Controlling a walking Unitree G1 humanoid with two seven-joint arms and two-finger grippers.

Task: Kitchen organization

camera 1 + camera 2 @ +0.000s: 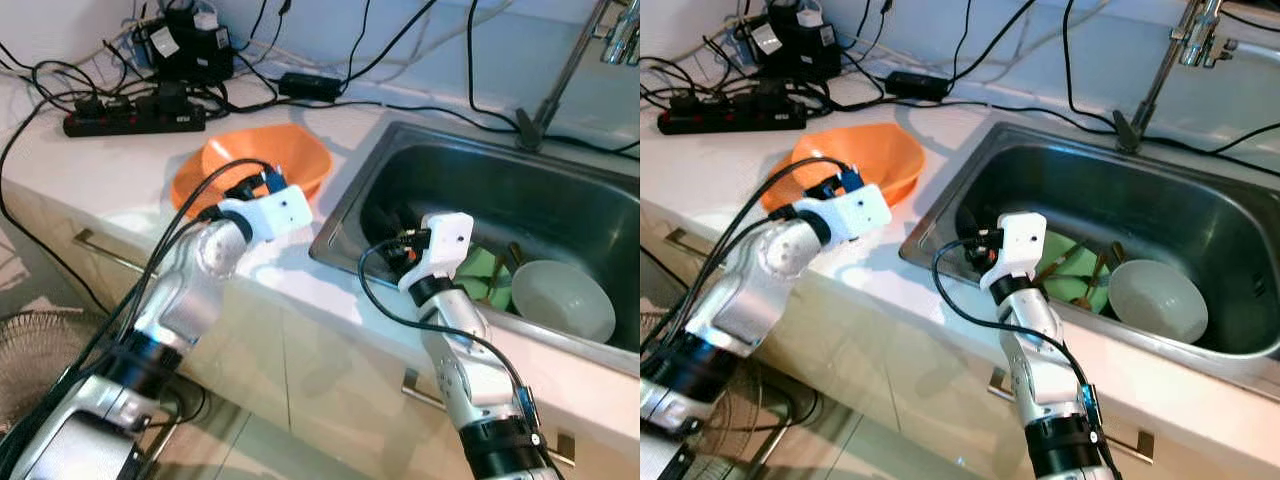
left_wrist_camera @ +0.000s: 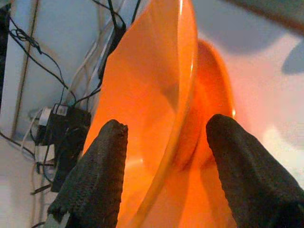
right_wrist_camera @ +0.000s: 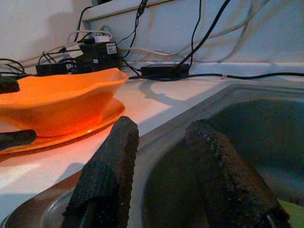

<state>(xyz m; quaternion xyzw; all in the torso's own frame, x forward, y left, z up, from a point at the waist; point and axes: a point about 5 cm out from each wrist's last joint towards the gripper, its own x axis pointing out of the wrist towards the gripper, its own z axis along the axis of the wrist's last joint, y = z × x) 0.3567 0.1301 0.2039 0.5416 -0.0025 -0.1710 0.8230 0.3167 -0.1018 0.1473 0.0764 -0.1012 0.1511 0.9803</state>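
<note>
Step in hand: a grasp of the orange bowl [image 1: 262, 160] by its near rim is judged to be under way, so that it can be lifted off the orange plate [image 3: 80, 130] beneath it.
How to do it well: the left gripper [image 2: 166, 166] should be pushed a little further over the rim before it is closed, so that the thin wall is pinched well below the edge. The bowl should then be raised straight up, so that the plate is not dragged along. The cables [image 1: 60, 80] at the far left should be kept clear.
Left gripper: it is held wide, with nothing gripped; one finger [image 2: 97, 175] is seen inside the bowl and the other outside, the rim between them.
Bowl and plate: they stand on the white counter [image 1: 110, 175], left of the sink [image 1: 520, 195], near the power strip [image 1: 135, 120].
Right gripper: its fingers [image 3: 109, 175] are spread apart and empty, hanging over the sink's near left corner.
Sink contents: a white bowl [image 1: 560, 298] lies at the near right, beside a green plate [image 1: 1065, 265] with utensils.
</note>
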